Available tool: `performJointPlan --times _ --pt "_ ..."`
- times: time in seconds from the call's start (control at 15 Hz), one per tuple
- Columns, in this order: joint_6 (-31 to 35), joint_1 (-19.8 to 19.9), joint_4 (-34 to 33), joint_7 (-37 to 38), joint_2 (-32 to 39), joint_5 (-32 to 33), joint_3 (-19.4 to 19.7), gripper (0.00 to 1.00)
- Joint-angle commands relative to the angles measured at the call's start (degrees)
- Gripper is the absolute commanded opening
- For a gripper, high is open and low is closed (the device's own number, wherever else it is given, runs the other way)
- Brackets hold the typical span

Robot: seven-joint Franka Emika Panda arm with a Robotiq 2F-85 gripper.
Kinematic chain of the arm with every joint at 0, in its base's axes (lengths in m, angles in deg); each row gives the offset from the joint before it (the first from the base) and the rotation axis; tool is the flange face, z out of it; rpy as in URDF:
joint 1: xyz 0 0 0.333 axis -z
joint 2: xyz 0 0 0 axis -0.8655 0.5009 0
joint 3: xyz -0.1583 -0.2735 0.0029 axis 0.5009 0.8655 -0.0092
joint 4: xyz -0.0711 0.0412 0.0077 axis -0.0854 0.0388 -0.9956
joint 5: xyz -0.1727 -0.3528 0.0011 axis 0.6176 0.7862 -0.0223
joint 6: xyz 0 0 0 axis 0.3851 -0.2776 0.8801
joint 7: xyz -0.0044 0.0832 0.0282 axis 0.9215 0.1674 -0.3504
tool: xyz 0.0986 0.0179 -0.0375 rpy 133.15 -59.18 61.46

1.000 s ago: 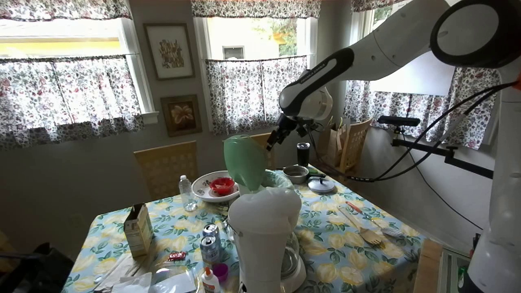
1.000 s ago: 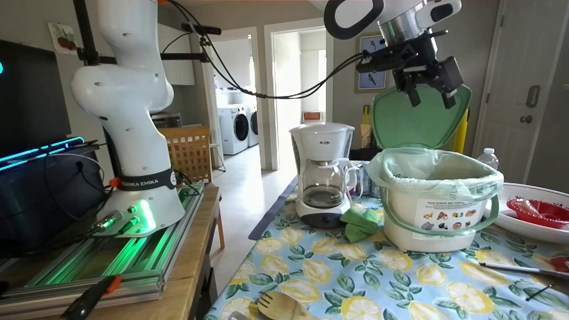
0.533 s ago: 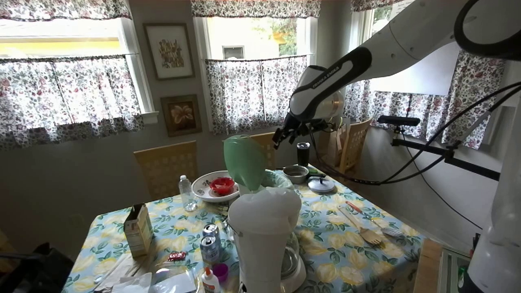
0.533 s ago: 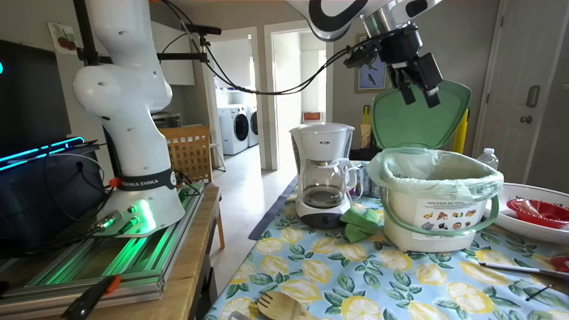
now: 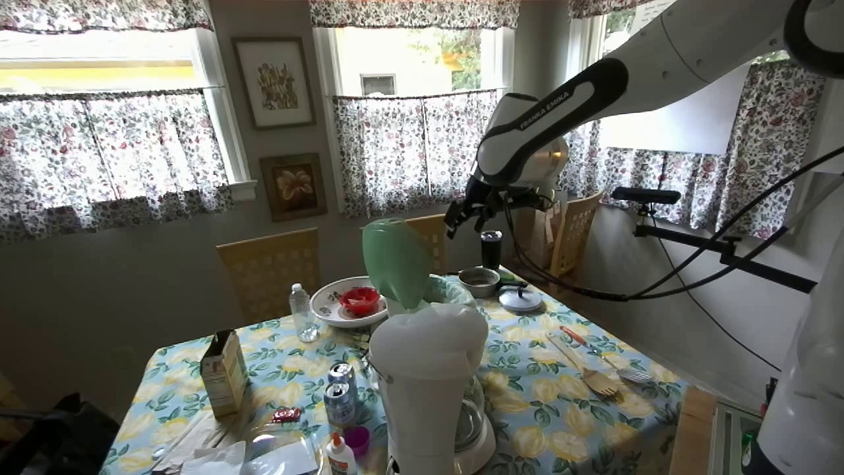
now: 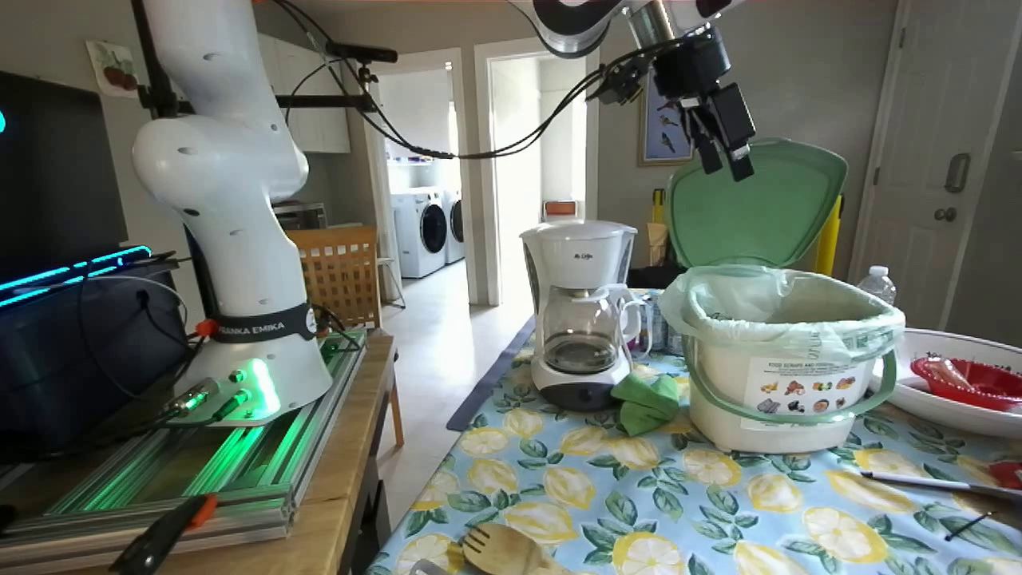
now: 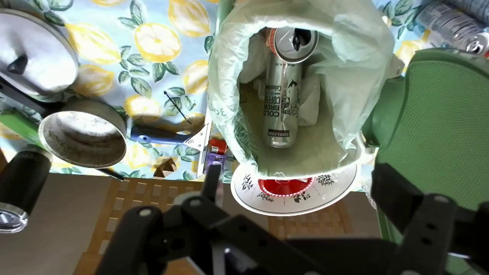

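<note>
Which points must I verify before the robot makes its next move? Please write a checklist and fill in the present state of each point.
1. The gripper is open and holds nothing: ok, its jaws stand wide apart in the wrist view.
2. The green lid is raised: ok, it stands open at the bin.
3. The gripper does not touch the green lid: ok, an exterior view shows a gap between them.
4. The bag is folded over the bin's rim: ok.
5. The bag is empty: not ok, a silver can is inside.
6. Nothing lies under the silver can: cannot tell, the can itself blocks the view.
</note>
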Motion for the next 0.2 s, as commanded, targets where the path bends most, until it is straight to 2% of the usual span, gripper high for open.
performJointPlan --times 0.0,0.13 --pt "-0.13 -0.71 -0.08 0.13 0.01 0.11 0.70 1.00" --pt "-0.13 -0.69 -0.08 0.13 0.15 0.11 0.74 1.00"
